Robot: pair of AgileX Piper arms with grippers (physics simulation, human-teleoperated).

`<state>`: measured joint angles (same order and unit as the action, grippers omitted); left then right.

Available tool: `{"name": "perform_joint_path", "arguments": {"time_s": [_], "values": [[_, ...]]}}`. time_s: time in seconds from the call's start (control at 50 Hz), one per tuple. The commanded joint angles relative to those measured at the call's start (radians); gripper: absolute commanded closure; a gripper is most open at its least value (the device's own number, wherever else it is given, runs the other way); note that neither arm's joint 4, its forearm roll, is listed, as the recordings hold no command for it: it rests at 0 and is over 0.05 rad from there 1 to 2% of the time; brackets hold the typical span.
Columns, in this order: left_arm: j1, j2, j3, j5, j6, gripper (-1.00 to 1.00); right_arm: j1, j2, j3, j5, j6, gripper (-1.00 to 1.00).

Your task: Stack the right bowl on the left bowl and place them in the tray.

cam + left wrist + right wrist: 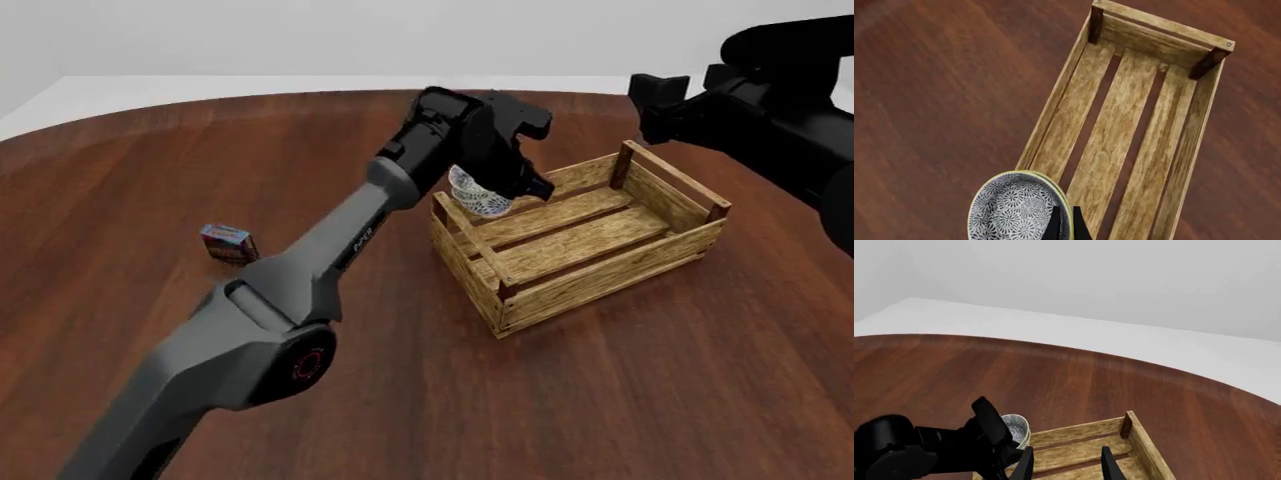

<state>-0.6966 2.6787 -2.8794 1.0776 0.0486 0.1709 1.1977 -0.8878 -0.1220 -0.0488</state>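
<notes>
My left gripper (518, 186) is shut on the rim of a bowl (478, 192) with a grey floral pattern inside and a yellow-green rim. The left wrist view shows the bowl (1014, 210) with a doubled rim edge, as of two bowls nested, and the gripper (1065, 217) pinching that rim. It hangs tilted over the left end of the tray (601, 272), a light-wood slatted crate (1121, 125). My right gripper (650, 108) stays open and holds nothing, high above the tray's far right; its own view (1066, 464) looks down on the tray (1074, 432) and bowl (1017, 427).
A small blue box (227, 241) lies on the brown wooden table (641, 400) well left of the tray. The left arm (334, 260) stretches diagonally across the table's middle. The table's far edge curves behind the tray.
</notes>
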Motion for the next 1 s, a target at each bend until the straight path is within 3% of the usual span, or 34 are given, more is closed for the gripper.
{"name": "perform_joint_path", "arguments": {"time_s": [0.02,0.58,1.0], "values": [[0.003,-0.024,0.050,-0.028,-0.022,1.00,0.012,-0.001,-0.009,0.011,-0.001,-1.00],[-0.011,0.013,0.049,-0.055,0.041,1.00,0.010,-0.016,-0.003,0.013,0.003,-1.00],[-0.059,0.041,0.049,-0.060,0.023,1.00,0.006,-0.029,-0.001,0.019,0.006,-1.00]]}}
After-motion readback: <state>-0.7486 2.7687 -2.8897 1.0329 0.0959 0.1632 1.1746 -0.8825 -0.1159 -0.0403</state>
